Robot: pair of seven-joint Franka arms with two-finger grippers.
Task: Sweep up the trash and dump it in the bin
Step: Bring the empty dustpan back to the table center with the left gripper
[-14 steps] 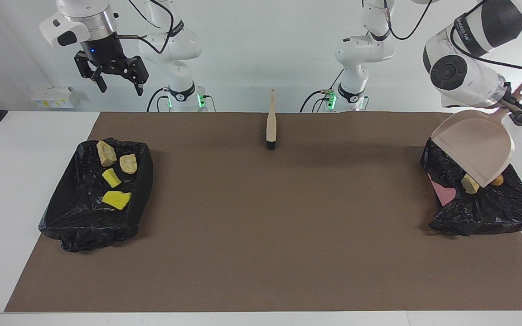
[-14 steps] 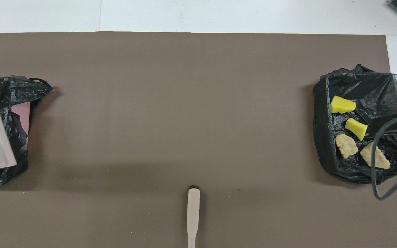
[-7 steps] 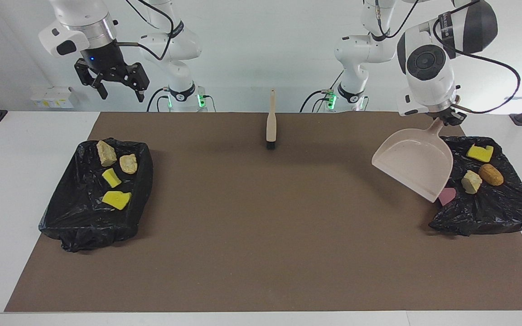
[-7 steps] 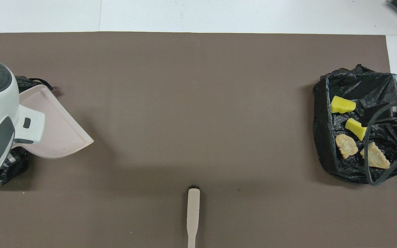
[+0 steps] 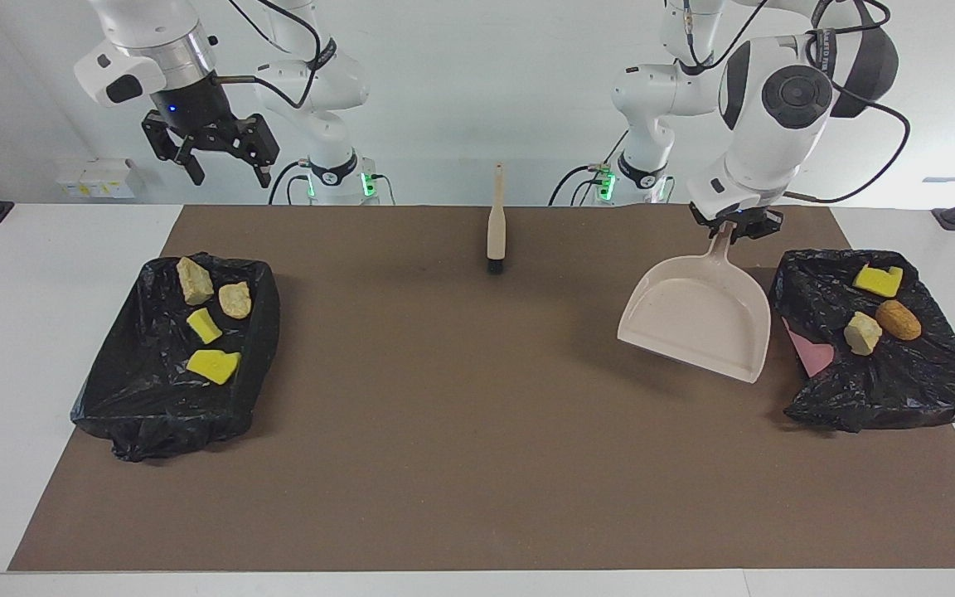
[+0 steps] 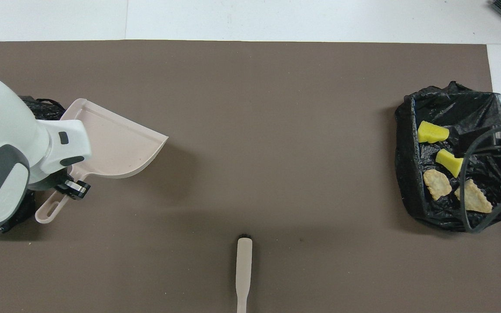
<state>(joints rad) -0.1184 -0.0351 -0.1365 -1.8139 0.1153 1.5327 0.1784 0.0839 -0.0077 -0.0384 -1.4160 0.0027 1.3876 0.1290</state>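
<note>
Holding the beige plastic dustpan (image 5: 697, 323) by its handle, I am pinching that handle in my left hand (image 5: 734, 228), fingers pressed tight on it. The pan is hanging below my left hand with its open lip pointing away from me, and it is empty. It is sitting over the brown mat beside the black bag-lined bin (image 5: 925, 390) at my left arm's end of the worktop (image 5: 55, 249), apart from the bin's rim.

Trash is lying in two places. A yellow sponge piece (image 5: 877, 280), a pale tan stone-like chunk (image 5: 862, 333) and an orange-brown bread-like lump (image 5: 899, 320) are resting in that bin, just to the outer side of my left hand. Two more yellow sponge scraps (image 5: 212, 366) and two tan chunks (image 5: 194, 280) are lying in the second black-lined bin (image 5: 154, 414), beneath my right hand (image 5: 220, 162), which is waiting up in the air with its fingers spread and empty.

I see no scraps loose on the mat, so I judge the dumping done. The beige black-bristled brush (image 5: 495, 228) is lying between my two hands, close to my bases, its long axis running straight away from me, bristles outward. My left hand looks the nearer, though it is occupied; setting the pan down flat seems the likely next move.
</note>
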